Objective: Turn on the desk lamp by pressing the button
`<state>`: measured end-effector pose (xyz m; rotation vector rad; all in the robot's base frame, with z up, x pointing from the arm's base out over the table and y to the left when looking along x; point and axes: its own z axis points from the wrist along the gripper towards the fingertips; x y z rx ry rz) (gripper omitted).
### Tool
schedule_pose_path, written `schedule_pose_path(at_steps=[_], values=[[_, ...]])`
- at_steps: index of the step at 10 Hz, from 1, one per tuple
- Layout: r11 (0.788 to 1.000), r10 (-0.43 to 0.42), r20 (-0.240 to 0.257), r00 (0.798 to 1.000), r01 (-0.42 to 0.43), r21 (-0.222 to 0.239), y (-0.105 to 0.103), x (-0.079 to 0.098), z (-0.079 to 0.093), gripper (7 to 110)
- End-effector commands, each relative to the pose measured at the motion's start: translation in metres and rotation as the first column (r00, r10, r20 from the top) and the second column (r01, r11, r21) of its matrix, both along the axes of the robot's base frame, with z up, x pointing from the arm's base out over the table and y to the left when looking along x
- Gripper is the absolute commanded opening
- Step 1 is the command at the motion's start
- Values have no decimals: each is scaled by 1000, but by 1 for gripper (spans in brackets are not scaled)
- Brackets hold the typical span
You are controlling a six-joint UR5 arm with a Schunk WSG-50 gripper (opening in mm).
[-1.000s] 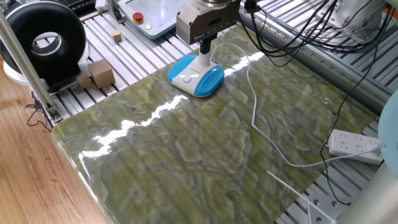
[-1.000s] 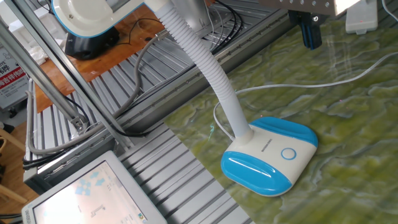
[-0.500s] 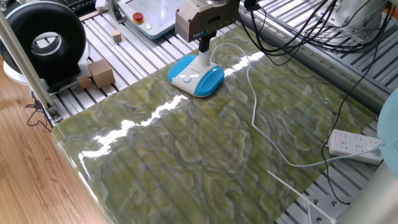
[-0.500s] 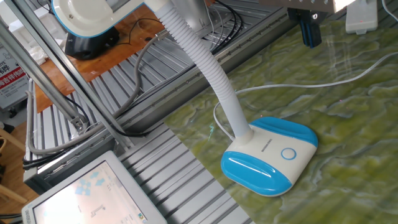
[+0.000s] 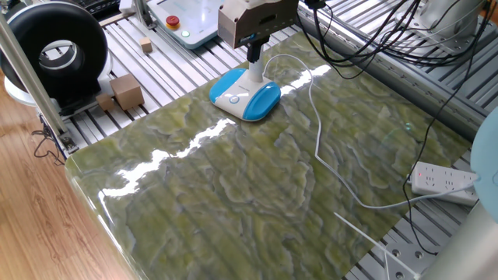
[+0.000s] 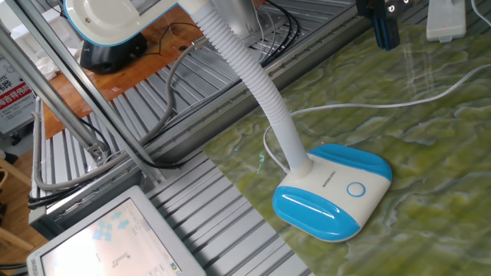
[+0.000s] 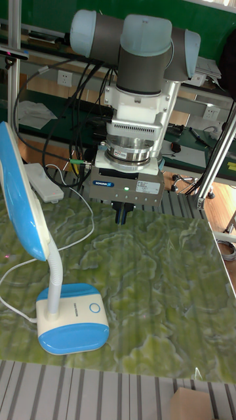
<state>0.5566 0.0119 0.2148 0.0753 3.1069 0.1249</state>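
The shiny green stone table (image 5: 257, 194) held the desk lamp (image 7: 71, 321) near a far corner, its squarish white-and-blue base smooth, its bendy white neck ribbed. The gripper (image 7: 122, 213) hung above the table, well apart from the lamp. Its fingers seemed pressed together, though that was hard to see. The tiny ringed button (image 6: 355, 189) looked unpressed, so the job was probably still to do.

We see bright, even light in all views. A glare streak crosses the glossy table (image 5: 233, 179) in one fixed view. Focus is sharp, shadows faint.
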Motion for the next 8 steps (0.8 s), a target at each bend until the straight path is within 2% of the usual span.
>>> schedule_pose_path(at_steps=[1,4,8], values=[[1000,-10,5,1000,10,-6,-4,1,1,7],[999,-24,20,1000,24,27,3,6,3,7],[999,27,16,999,-27,-22,-7,5,-2,7]])
